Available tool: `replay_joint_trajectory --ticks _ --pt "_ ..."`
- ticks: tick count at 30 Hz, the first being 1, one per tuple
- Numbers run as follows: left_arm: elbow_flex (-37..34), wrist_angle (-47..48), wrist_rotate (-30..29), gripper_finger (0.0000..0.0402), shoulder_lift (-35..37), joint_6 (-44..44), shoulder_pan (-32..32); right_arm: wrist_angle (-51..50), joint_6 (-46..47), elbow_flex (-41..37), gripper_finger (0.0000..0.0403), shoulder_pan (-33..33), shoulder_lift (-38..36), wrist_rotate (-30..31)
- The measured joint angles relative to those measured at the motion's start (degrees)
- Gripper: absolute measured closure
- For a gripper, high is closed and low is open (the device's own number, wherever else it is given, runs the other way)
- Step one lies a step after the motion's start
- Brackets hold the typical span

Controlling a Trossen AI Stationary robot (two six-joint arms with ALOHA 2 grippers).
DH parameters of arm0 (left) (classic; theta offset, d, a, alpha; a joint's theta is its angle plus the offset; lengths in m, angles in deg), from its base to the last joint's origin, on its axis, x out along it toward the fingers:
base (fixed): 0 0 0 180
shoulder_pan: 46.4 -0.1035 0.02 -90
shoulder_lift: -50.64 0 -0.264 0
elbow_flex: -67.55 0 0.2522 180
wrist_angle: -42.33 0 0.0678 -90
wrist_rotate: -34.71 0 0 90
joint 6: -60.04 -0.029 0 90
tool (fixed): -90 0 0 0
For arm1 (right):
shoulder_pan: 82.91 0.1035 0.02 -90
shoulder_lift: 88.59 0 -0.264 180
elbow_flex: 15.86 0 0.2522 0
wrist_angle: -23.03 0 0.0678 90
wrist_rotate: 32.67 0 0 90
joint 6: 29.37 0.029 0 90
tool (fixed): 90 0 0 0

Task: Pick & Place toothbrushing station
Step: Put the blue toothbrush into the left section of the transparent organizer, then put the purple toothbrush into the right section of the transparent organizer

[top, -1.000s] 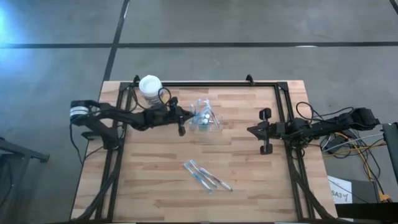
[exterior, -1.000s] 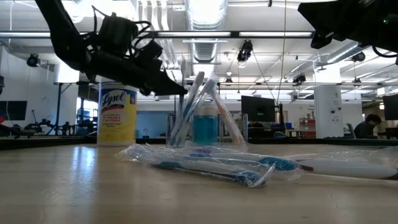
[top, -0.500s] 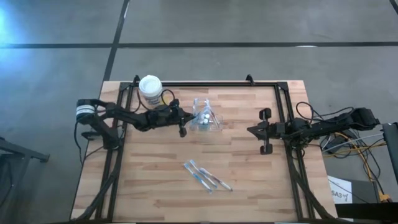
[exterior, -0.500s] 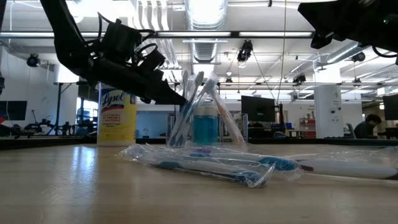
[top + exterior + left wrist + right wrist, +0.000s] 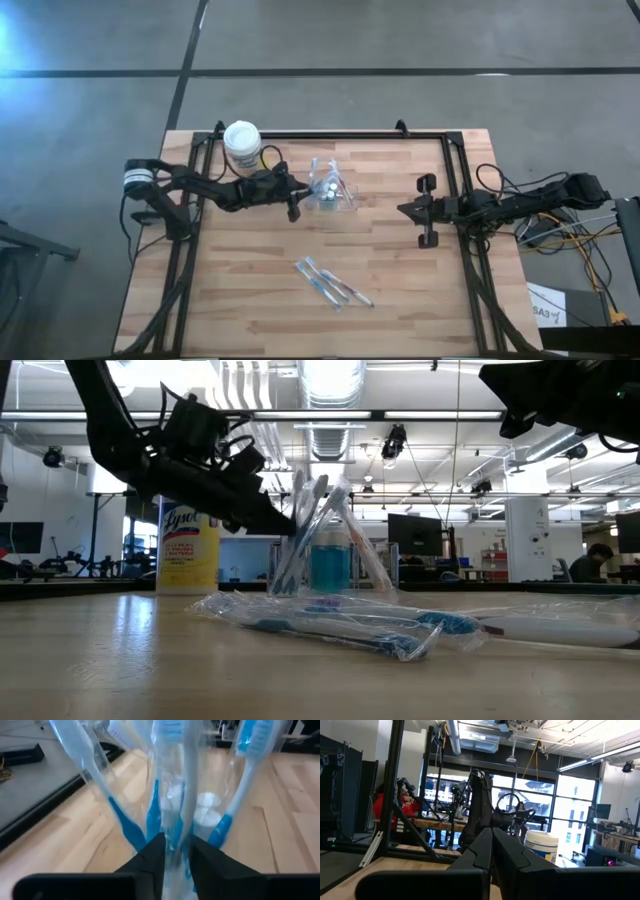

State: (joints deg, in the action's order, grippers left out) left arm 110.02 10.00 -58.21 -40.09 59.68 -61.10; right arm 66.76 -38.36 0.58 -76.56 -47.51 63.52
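The toothbrushing station (image 5: 329,190) is a small clear holder that stands upright on the table's far middle. Blue and white wrapped toothbrushes (image 5: 318,520) lean in it, beside some white-capped pieces (image 5: 327,186). My left gripper (image 5: 296,197) reaches in from the table's left, slanting a little down, up against the holder's left side. Its fingers are a little apart, with one wrapped toothbrush (image 5: 174,837) between them. My right gripper (image 5: 428,211) waits shut by the right edge, raised off the table. My left gripper has its two fingers (image 5: 152,857) close on either side of a wrapped toothbrush's shaft (image 5: 174,837), which stands in the holder. They come from the table's left and lie across the shaft. I cannot tell whether they touch it.
A white-lidded yellow canister (image 5: 241,141) stands at the far left, just behind my left arm. Several loose wrapped toothbrushes (image 5: 332,282) lie near the table's front middle. A black frame rail (image 5: 330,135) runs along the far edge and down both sides.
My left gripper has sunk a little and tipped further down at the holder, then kept still. The toothbrushes in the holder have shifted slightly, and one now leans more toward the left.
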Motion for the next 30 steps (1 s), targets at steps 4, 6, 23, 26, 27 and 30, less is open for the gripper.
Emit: replay_joint_trajectory --ticks 4,6,23,26,27,30 --pt "0.0 0.2 0.0 0.0285 0.0 -1.1 0.0 0.0 0.0 0.0 0.0394 0.0 0.0 0.0" --pt "0.0 0.0 0.0 0.0267 0.1 -1.2 0.0 0.0 0.0 0.0 0.0394 0.0 0.0 0.0" --pt "-1.0 9.3 -0.1 0.0155 10.9 -1.8 0.0 -0.2 0.0 0.0 0.0394 0.0 0.0 0.0" --pt "-1.0 15.1 -0.1 0.0155 15.6 -3.4 0.2 -0.2 0.0 0.0 0.0394 0.0 0.0 -0.1" --pt "-1.0 17.0 -0.1 0.0156 17.2 -3.8 0.3 -0.2 0.0 0.0 0.0394 0.0 0.0 -0.1" --pt "-1.7 19.4 -0.1 0.0157 22.5 -4.1 0.7 -0.2 0.3 0.0 0.0394 0.0 0.0 -0.1"
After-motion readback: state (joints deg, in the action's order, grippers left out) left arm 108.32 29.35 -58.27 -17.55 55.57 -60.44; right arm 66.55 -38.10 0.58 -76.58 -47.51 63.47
